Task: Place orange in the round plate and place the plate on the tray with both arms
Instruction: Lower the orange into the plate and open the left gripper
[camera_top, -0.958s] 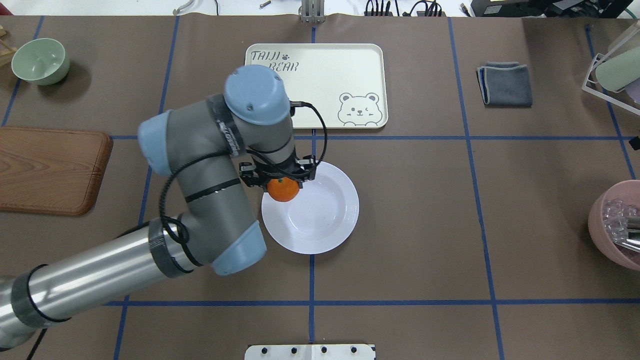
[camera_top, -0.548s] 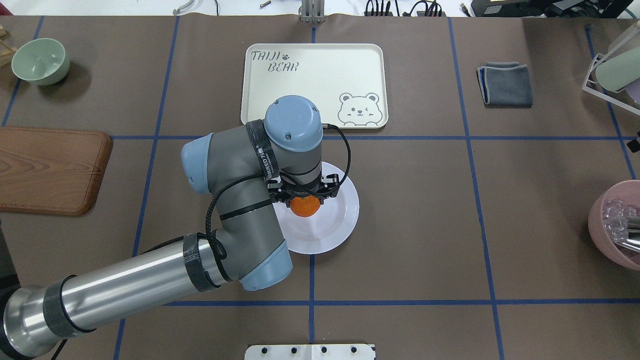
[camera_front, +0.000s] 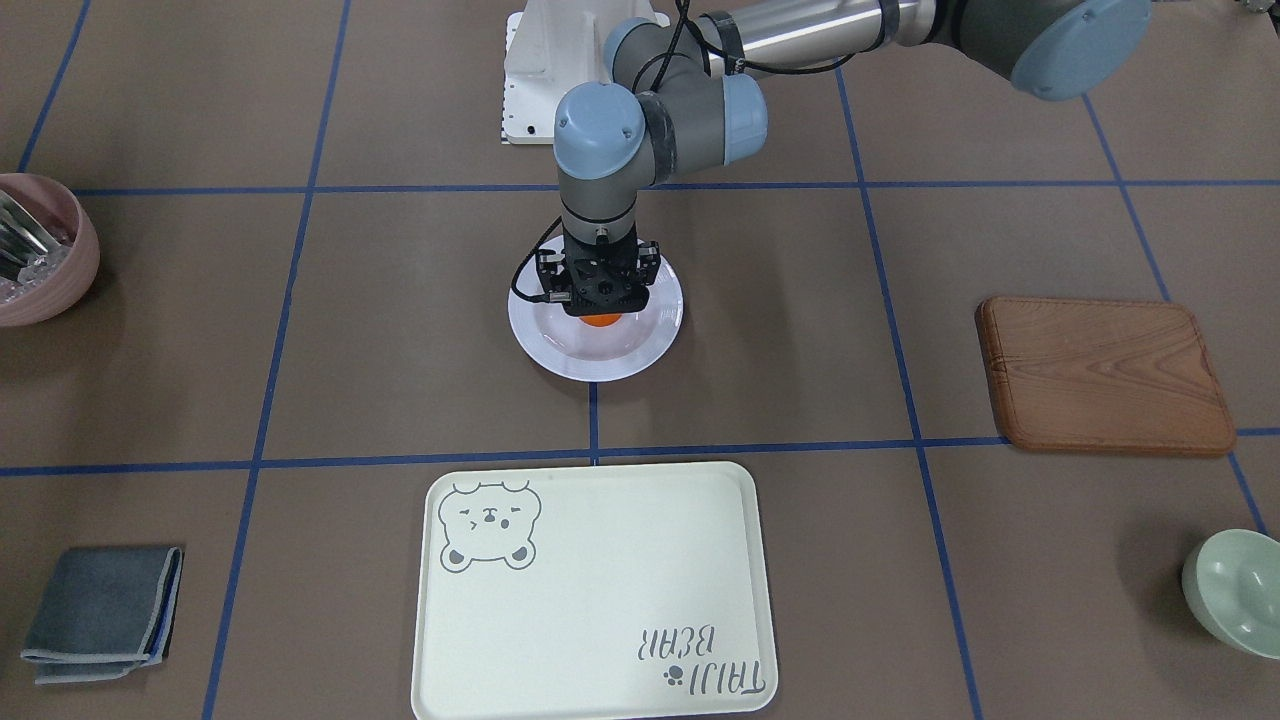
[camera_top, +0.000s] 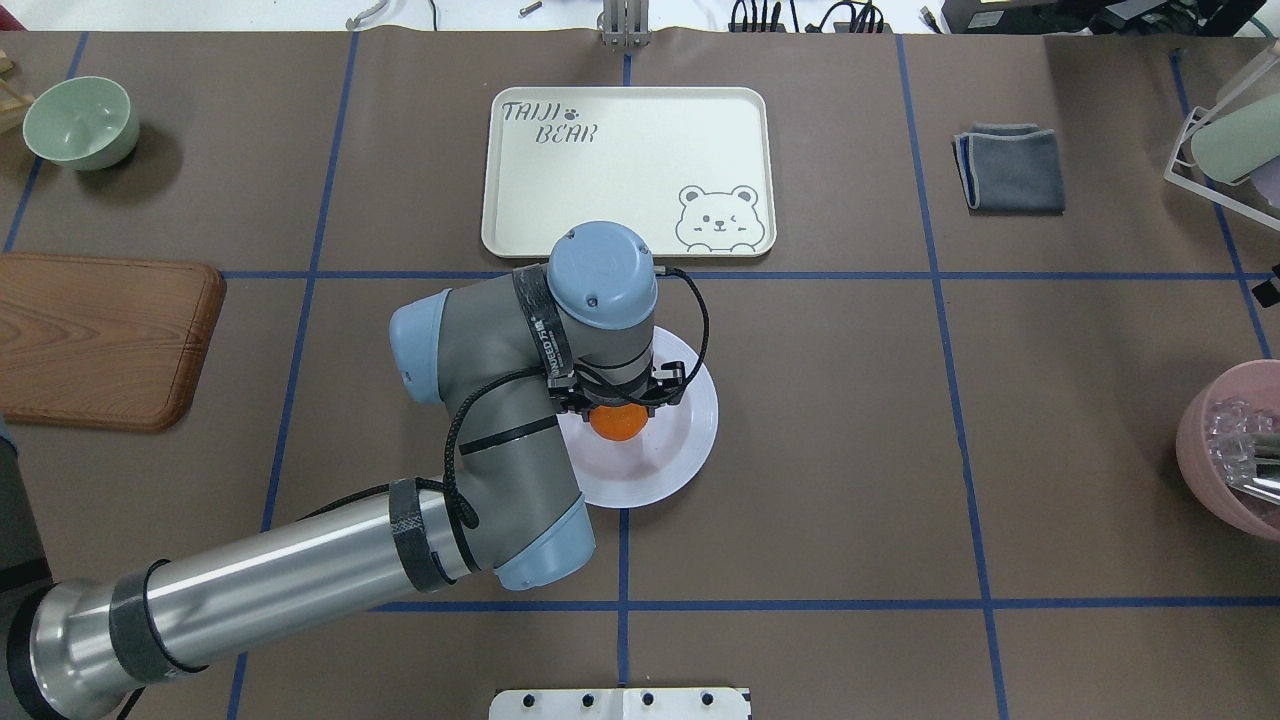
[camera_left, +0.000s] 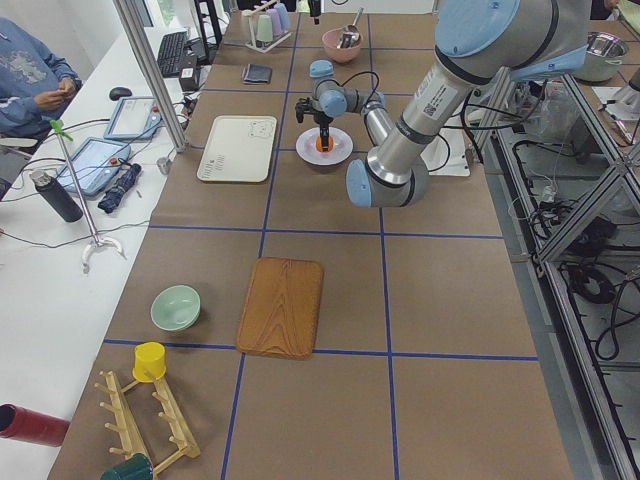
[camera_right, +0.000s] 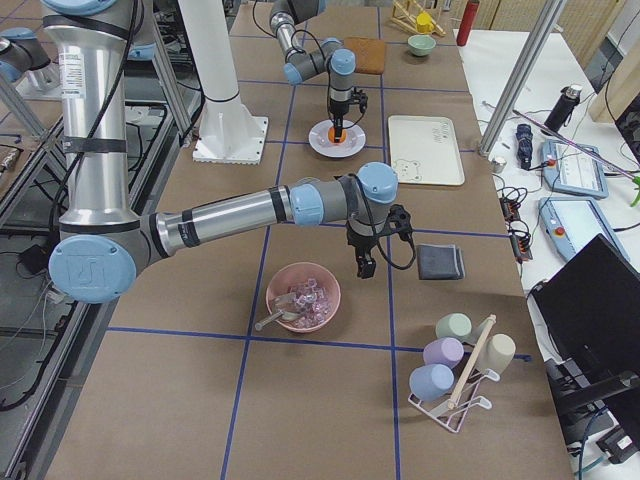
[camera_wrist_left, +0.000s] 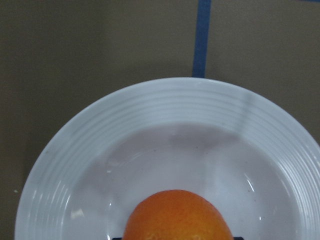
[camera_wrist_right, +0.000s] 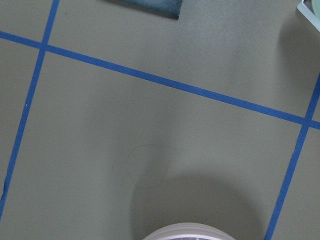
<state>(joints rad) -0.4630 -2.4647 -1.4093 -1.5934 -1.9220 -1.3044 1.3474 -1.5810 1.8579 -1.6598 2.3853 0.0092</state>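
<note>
I see the left black gripper closed on the small bright-orange mandarin, low over the well of the glossy white round plate. The pale cream rectangular tray lies near, not touching the plate. The right black gripper hangs near the pink bowl; it is wide open.

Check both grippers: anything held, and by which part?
Left gripper holds the small bright-orange mandarin from above, by its sides, over the glossy white ribbed round plate. Right gripper is open and holds nothing.
</note>
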